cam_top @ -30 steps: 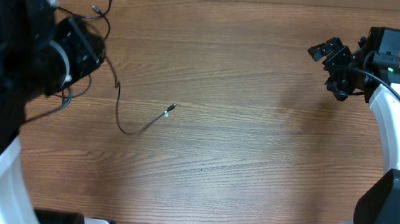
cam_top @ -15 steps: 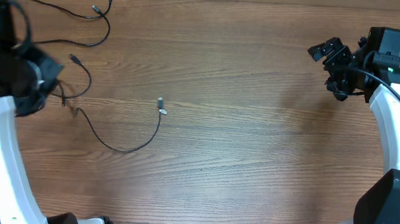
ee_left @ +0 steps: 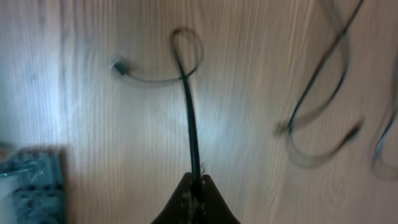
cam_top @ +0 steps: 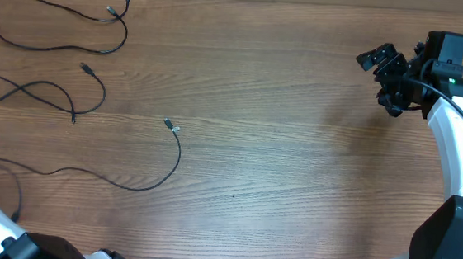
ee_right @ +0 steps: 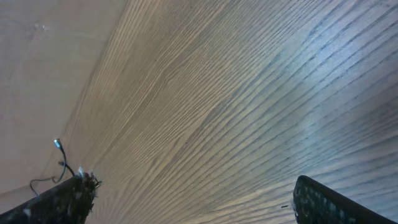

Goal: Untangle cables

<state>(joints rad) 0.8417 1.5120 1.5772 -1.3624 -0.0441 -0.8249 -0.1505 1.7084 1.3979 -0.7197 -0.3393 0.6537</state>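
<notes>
While the left gripper is clamped partway along one cable at the left edge of the surface, that cord trails toward the middle with its plug lying free. A second cable lies by the left edge farther back (it crosses over itself), and a third cable curls in the far left corner; none appears to touch another. Separation looks nearly done; what remains, I judge, is letting go. The right gripper, jaws wide and empty, hovers near the far right corner. No container shows.
</notes>
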